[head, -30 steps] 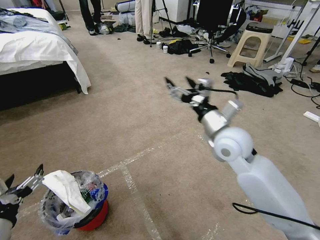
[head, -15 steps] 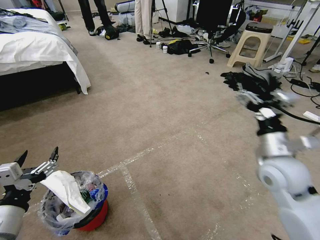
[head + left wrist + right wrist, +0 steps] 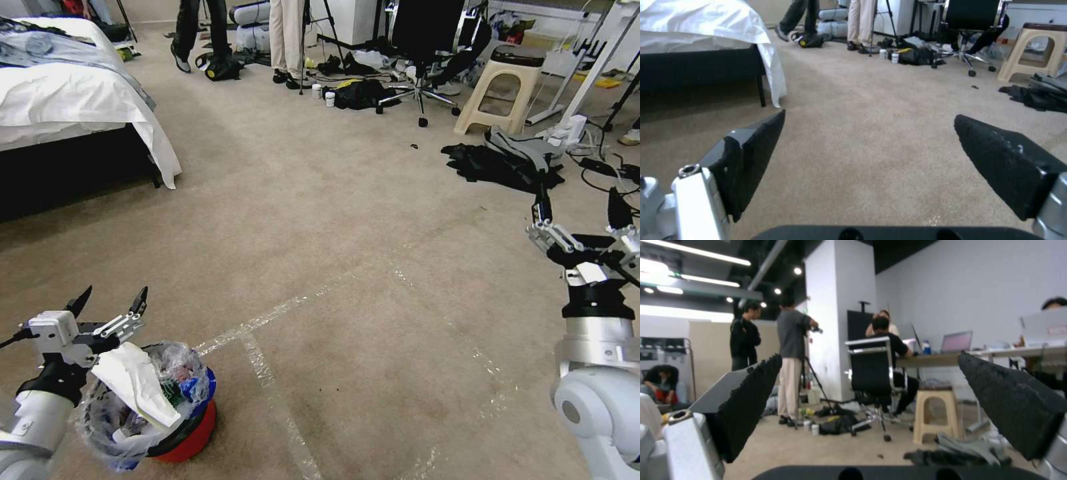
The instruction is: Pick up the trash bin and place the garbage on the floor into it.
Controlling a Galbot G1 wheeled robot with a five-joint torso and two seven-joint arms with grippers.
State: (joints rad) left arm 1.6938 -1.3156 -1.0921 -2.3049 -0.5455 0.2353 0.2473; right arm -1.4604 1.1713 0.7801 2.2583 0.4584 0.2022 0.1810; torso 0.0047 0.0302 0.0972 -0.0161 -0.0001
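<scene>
The red trash bin (image 3: 192,435) stands on the floor (image 3: 347,280) at the near left, its clear bluish bag bulging over the rim. Garbage fills it: a white flat piece (image 3: 133,385) sticks out on top, with blue and clear scraps beside it. My left gripper (image 3: 111,300) hovers open just above the bin's far-left rim, apart from it. In the left wrist view that gripper (image 3: 869,114) frames bare carpet between its fingers (image 3: 751,160). My right gripper (image 3: 579,204) is raised at the far right, open and holding nothing; the right wrist view has this gripper (image 3: 870,355) pointing across the room.
A bed (image 3: 73,100) with a hanging white sheet fills the far left. A dark clothes pile (image 3: 507,167), a beige stool (image 3: 500,87), an office chair (image 3: 427,47) and cables (image 3: 617,177) crowd the far right. People stand at the back. Tape lines (image 3: 257,363) cross the carpet.
My right arm has swung from the middle of the view to the far right, gripper still open. My left gripper has risen and come forward beside the bin's rim.
</scene>
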